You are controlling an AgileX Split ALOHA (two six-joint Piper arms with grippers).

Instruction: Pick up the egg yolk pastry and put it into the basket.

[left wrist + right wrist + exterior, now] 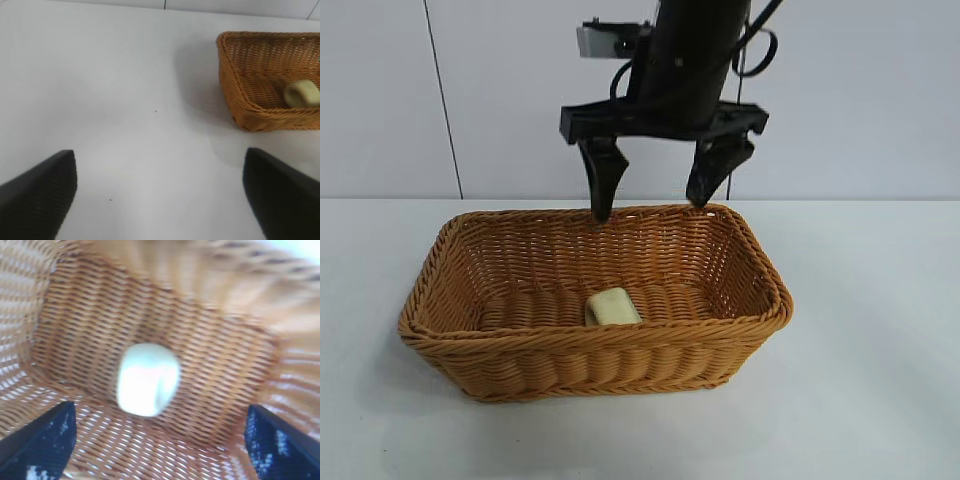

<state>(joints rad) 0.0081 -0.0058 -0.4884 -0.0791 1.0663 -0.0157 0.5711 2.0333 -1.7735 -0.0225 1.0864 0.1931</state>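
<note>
The pale yellow-cream egg yolk pastry [612,306] lies on the floor of the orange-brown wicker basket [570,365], near its front wall. My right gripper [655,205] hangs open and empty above the basket's far rim. In the right wrist view its fingers [40,440] are spread wide, and the pastry [147,379] lies free below them on the basket's weave [225,305]. My left gripper [160,200] is open and empty over bare table. Its wrist view shows the basket [240,100] and the pastry [302,93] off to one side. The left gripper does not show in the exterior view.
The basket stands in the middle of a white table [880,330] with a grey-white wall [380,100] behind it. The right arm's dark body [690,60] rises above the basket's back edge.
</note>
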